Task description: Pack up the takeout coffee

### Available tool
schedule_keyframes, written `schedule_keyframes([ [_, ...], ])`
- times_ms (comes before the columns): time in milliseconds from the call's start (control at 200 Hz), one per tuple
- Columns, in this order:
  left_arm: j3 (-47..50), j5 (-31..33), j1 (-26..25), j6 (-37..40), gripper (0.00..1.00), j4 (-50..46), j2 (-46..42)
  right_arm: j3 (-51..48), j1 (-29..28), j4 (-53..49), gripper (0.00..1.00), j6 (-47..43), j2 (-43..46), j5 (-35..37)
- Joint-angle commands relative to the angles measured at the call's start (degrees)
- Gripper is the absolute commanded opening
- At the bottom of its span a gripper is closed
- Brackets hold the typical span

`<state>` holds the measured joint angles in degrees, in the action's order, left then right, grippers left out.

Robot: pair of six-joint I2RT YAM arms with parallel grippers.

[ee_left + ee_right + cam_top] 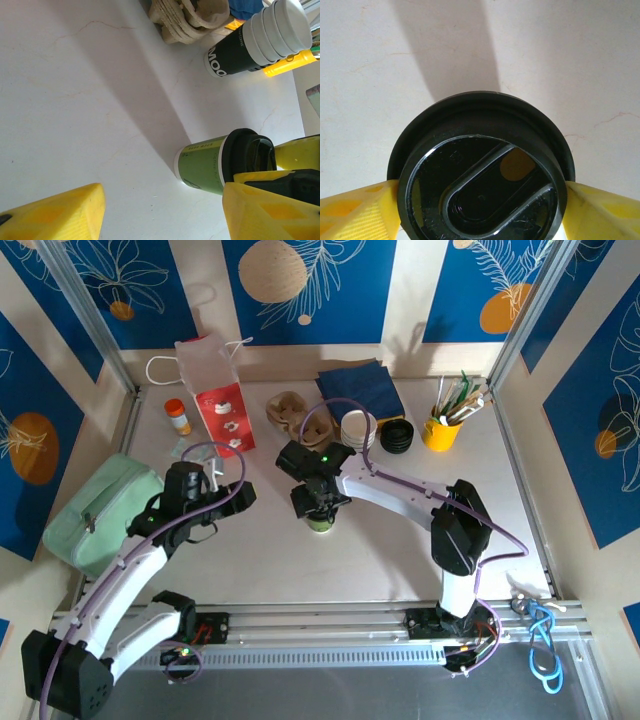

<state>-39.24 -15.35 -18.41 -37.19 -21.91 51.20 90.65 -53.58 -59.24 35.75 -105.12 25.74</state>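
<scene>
The takeout coffee [320, 523], a green paper cup with a black lid, stands upright mid-table. My right gripper [320, 508] reaches down over it. In the right wrist view the black lid [485, 175] sits between my yellow fingers [360, 212], which press against its rim on both sides; the right gripper [482, 200] is shut on it. The left wrist view shows the cup [205, 165] on the table with the right arm's yellow finger [300, 152] at its lid. My left gripper [160, 215] is open with bare table between its fingers, left of the cup [222, 485].
A red-and-white paper bag [215, 390] stands at the back left beside an orange-capped bottle [178, 417]. A mint-green pouch [100, 510] lies at the left edge. At the back are a cardboard carrier [290, 410], stacked cups [357, 428], black lids [397, 435], blue napkins [360, 388] and a yellow utensil holder [440, 430].
</scene>
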Motion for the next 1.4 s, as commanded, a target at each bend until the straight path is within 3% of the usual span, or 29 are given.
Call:
schedule_keyframes([
  [0,0.6,-0.4,0.8,-0.4,0.63,1.2,0.1,0.1,-0.1,-2.5,0.78,-0.3,-1.8,1.1],
  [230,0.5,-0.4,0.8,-0.4,0.63,1.0,0.0,-0.7,0.8,-2.6,0.74,-1.1,0.0,3.3],
  [475,0.5,-0.4,0.9,-0.4,0.63,0.8,-0.2,-4.3,5.8,-1.3,0.74,-2.2,4.3,3.6],
  [910,-0.3,-0.3,1.0,0.0,0.63,-0.4,-0.7,-13.7,23.6,4.5,0.72,-7.3,13.9,2.3],
  [1396,-1.7,-0.3,1.2,1.0,0.63,-2.0,-1.1,-14.5,40.8,9.0,0.72,-13.0,14.2,0.3],
])
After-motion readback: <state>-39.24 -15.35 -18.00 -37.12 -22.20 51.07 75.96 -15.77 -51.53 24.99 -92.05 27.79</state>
